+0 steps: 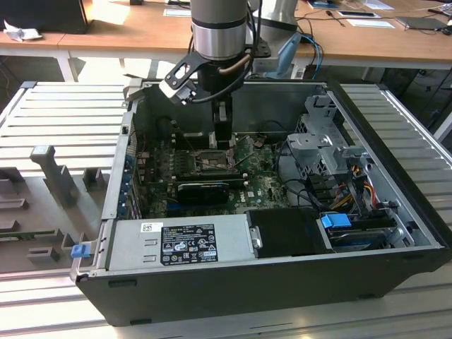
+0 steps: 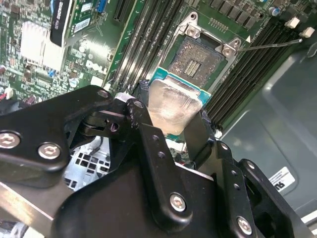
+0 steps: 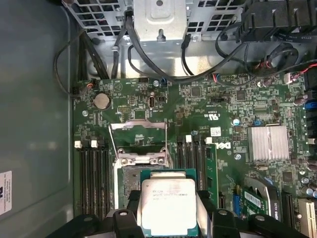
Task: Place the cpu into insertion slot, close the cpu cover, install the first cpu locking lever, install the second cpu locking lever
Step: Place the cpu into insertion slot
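— What has the hand (image 3: 168,225) got?
— It grips the chip (image 3: 168,201) by 2 edges, faint print on top, over the open socket (image 2: 195,59); the cover (image 3: 137,125) stands raised.

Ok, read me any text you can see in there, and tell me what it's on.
Little reads reliably enough to quote.
On the power supply label: print too small.
On the cpu top: faint print, unreadable.
On the sticker on the case wall: cut off, unreadable.
On the motherboard: "DELL", in white letters.
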Robot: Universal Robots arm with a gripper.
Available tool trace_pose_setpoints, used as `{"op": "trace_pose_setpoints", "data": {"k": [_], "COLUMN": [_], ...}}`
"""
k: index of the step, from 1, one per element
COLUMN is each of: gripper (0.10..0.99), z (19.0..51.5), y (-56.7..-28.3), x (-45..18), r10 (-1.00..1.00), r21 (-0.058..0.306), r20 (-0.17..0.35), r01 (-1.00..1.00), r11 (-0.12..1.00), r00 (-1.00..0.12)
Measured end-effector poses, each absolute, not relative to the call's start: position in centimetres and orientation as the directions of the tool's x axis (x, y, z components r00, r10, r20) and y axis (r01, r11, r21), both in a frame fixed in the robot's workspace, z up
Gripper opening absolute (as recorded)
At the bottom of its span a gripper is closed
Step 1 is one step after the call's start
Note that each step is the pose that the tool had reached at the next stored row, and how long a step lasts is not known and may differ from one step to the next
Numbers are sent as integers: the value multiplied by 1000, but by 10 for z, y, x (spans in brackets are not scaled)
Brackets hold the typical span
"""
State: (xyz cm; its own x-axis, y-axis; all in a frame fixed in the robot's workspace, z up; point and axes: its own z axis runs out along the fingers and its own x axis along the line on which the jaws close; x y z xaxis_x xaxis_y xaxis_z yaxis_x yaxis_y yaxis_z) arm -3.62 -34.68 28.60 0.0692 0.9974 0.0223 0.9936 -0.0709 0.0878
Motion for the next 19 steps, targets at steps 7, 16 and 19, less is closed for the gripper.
{"op": "trace_pose_setpoints", "data": {"k": [7, 16, 19], "gripper": [529, 529, 529], "z": [275, 265, 259], "y": [-347, -347, -345], "x": [-38, -39, -41], "r10": [1000, 1000, 1000], "r21": [88, 88, 88], "r20": [23, 28, 28], "r01": [996, 996, 996], "r11": [2, 5, 6], "r00": [-4, -8, -8]}}
